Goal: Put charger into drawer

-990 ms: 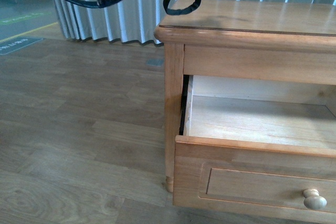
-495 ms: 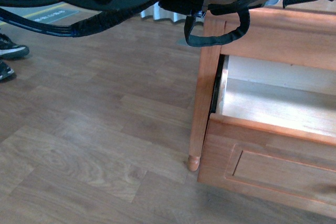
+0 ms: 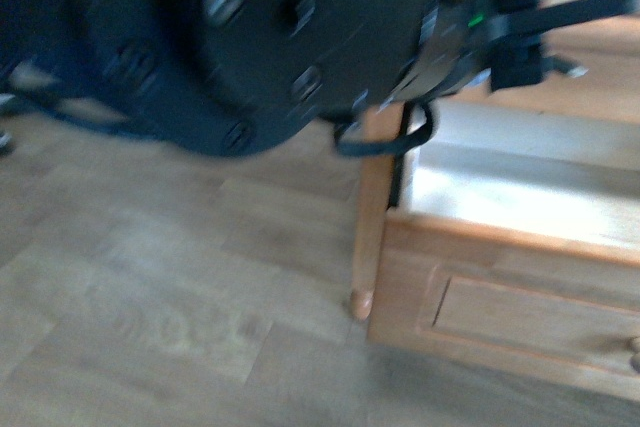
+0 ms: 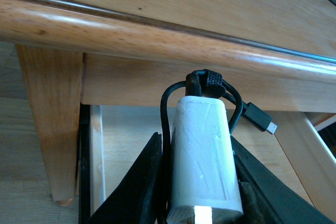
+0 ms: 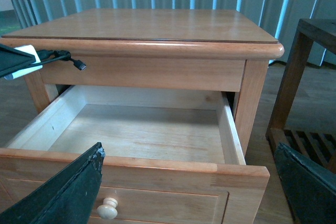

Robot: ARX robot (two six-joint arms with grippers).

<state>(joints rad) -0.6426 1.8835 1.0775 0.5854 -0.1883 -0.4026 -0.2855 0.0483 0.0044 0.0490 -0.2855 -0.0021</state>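
Left wrist: end effector (image 4: 197, 150) clamps charger (image 4: 202, 166) near drawer (image 4: 128, 132).

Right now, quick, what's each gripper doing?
The left gripper is closed on the charger.
The right gripper is open and holds nothing.

The drawer (image 5: 157, 165) is pulled out, its inside open from above between its front panel and the overhanging top rail of the cabinet (image 5: 152, 24); that rail bars the way just ahead of the charger (image 4: 202, 150) in the left pincer (image 4: 195, 142); a dark wooden stand (image 5: 307, 40) crowds one side of the cabinet.
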